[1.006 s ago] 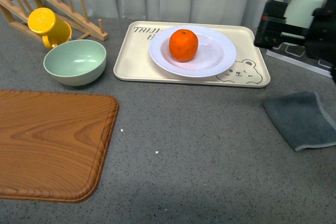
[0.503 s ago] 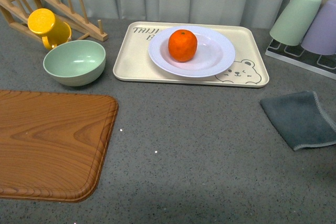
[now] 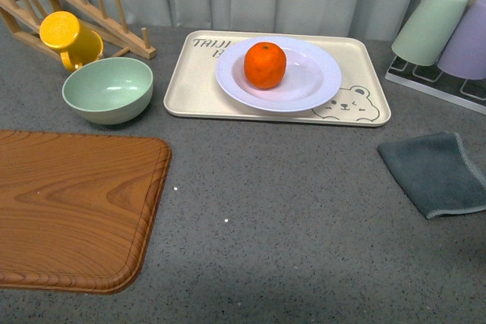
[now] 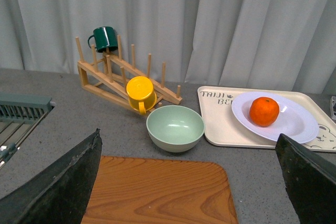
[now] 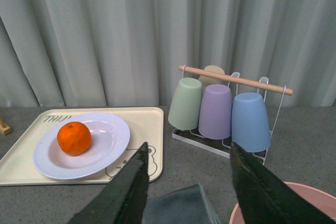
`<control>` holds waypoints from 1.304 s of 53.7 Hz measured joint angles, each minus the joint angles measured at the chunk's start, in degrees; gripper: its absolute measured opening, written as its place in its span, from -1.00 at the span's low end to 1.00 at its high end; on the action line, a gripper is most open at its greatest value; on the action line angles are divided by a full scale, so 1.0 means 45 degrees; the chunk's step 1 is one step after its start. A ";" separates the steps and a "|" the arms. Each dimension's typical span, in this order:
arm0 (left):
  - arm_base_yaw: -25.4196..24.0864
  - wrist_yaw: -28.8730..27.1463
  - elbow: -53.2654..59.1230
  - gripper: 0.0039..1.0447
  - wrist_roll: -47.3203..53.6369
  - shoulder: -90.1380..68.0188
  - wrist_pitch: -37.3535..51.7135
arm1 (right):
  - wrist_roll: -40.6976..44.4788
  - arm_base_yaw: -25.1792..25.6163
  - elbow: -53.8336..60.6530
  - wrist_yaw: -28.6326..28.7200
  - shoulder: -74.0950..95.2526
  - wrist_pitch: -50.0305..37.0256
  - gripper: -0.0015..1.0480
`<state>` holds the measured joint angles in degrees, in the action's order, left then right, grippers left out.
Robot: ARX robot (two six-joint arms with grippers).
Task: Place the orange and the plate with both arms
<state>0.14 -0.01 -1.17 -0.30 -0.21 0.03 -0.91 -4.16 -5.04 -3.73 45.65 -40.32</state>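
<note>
The orange [image 3: 265, 64] sits in the well of the plate [image 3: 315, 81], a little toward the plate's left side, and the plate itself rests on the beige bear tray [image 3: 364, 108] at the far middle of the grey surface [image 3: 266, 210]; neither arm shows in the front view, so from where I stand both look pulled back and high; the left claw [image 4: 189, 182] has its dark fingers [image 4: 63, 182] spread wide at the two edges of its own camera's picture with nothing between them, and the right claw [image 5: 186, 192] likewise stands parted and empty, looking over the tray and the rack of coloured cups [image 5: 220, 111]; I'd judge the placing itself done, fruit on plate and plate on tray, with nothing gripped, so this looks like the closing rest, or else a pause before a fresh reach; if more is wanted, the next move calls for each arm to come down from its own side, one for the plate's smooth rim and one for the orange, taking care that the round fruit does not roll on the glossy plate; the pale green bowl [image 3: 108, 89], the yellow mug [image 3: 67, 36], the wooden board [image 3: 72, 202] and the grey cloth [image 3: 437, 172] all lie clear of the tray, the bowl close beside it.
</note>
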 joint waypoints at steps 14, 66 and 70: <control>0.0000 -0.0005 0.0000 0.88 0.0000 0.0000 0.0000 | 0.0175 0.0889 0.0894 0.0801 -0.1457 0.0466 -0.98; 0.0000 -0.0005 0.0000 0.88 0.0000 0.0000 0.0000 | 0.0160 0.0903 0.1054 0.0826 -0.7393 0.6169 -0.98; 0.0000 -0.0005 0.0000 0.88 0.0000 0.0000 0.0000 | 0.0160 0.0903 0.1054 0.0826 -0.7621 0.6387 -0.98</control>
<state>0.14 -0.03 -1.17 -0.30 -0.21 0.03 -0.19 -0.10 -0.30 -0.01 11.35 -11.57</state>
